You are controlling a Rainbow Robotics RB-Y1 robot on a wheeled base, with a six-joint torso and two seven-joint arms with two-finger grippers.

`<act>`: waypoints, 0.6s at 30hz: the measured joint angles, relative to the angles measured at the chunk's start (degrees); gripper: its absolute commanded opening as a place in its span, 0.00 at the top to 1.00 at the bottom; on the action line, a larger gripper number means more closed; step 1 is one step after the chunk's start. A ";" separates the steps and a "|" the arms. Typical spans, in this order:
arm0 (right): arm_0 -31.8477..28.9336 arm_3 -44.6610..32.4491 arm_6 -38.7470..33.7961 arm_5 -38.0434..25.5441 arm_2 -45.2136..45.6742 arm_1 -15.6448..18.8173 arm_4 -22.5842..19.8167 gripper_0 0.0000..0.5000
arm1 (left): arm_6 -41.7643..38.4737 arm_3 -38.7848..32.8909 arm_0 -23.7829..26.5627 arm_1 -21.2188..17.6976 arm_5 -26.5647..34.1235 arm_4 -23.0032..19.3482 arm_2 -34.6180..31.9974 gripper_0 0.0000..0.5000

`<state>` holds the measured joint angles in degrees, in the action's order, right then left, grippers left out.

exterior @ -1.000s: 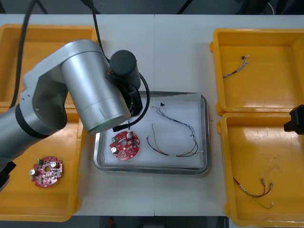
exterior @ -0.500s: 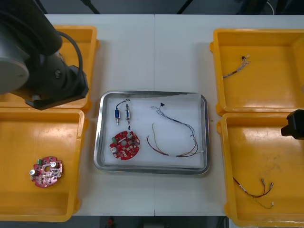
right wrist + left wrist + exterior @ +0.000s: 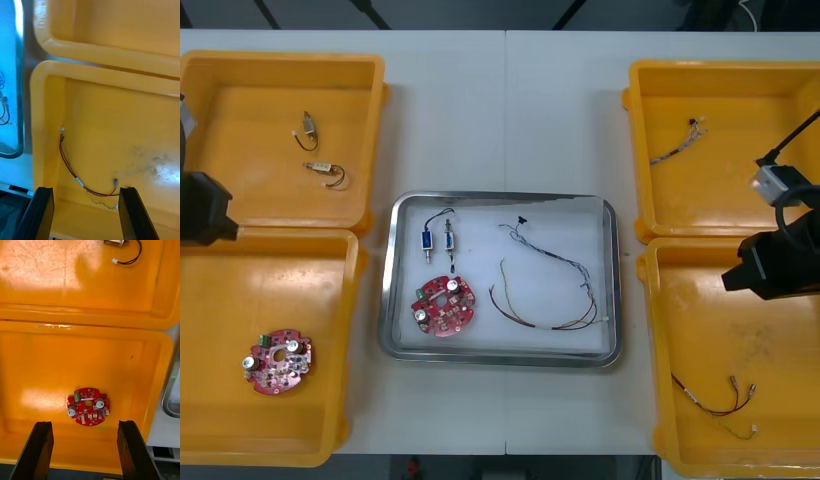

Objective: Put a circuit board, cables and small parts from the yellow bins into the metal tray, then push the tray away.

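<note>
The metal tray [image 3: 612, 290] sits mid-table, white inside. It holds a round red circuit board [image 3: 442, 306], two small metal parts [image 3: 436, 240], a blue and white cable [image 3: 545, 250] and a red and yellow cable [image 3: 540, 312]. My left arm [image 3: 200, 208] is at the table's left edge. In its wrist view the left gripper [image 3: 84, 450] is open above another red board [image 3: 88, 411] in the near left bin. My right arm [image 3: 778, 265] hangs over the near right bin. The right gripper [image 3: 85, 213] is open above a red and yellow cable [image 3: 86, 183].
The far left bin [image 3: 240, 110] holds two small metal parts [image 3: 320, 150]. The near left bin [image 3: 240, 420] has a spare board [image 3: 277, 361]. A twisted cable [image 3: 680, 140] lies in the far right bin [image 3: 760, 90], a red and yellow cable [image 3: 715, 395] in the near right bin [image 3: 660, 350].
My left arm has drawn back from over the tray to the left edge, leaving the small metal parts in the tray. The right arm has moved inward over the near right bin.
</note>
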<state>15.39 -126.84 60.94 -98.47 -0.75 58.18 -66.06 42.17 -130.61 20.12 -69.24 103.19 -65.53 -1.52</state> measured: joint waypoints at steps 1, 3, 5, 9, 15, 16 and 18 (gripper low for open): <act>0.82 -0.47 0.00 -0.06 -0.93 0.00 -0.05 0.00 | -0.37 -0.05 -1.62 -0.07 -0.34 0.02 -1.09 0.00; 2.67 -1.27 0.00 -0.40 -2.96 0.00 -0.11 0.00 | -0.70 -0.09 -4.51 -0.08 -1.23 0.24 -2.85 0.00; 4.80 -1.93 0.02 -0.53 -5.54 0.00 -0.22 0.00 | -0.70 -0.10 -7.19 -0.08 -2.24 1.11 -4.30 0.00; 9.83 -2.94 0.22 -0.55 -11.42 0.00 -0.35 0.00 | -0.52 -0.11 -12.28 -0.08 -5.43 3.83 -6.06 0.00; 18.40 -3.67 0.46 -0.55 -21.28 -0.38 -0.82 0.00 | 0.87 0.22 -17.62 -0.08 -10.67 5.39 -6.90 0.00; 19.71 -3.67 0.97 -0.55 -22.78 -0.70 -0.82 0.00 | 1.38 0.33 -18.10 -0.08 -11.37 5.45 -6.90 0.00; 22.02 -3.67 3.56 -0.55 -25.42 -1.88 -0.73 0.00 | 2.43 0.50 -19.03 -0.08 -13.04 5.59 -6.90 0.00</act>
<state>37.41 -130.51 64.50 -99.02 -26.17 56.30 -66.78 44.60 -130.11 1.09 -69.33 90.15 -59.94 -8.42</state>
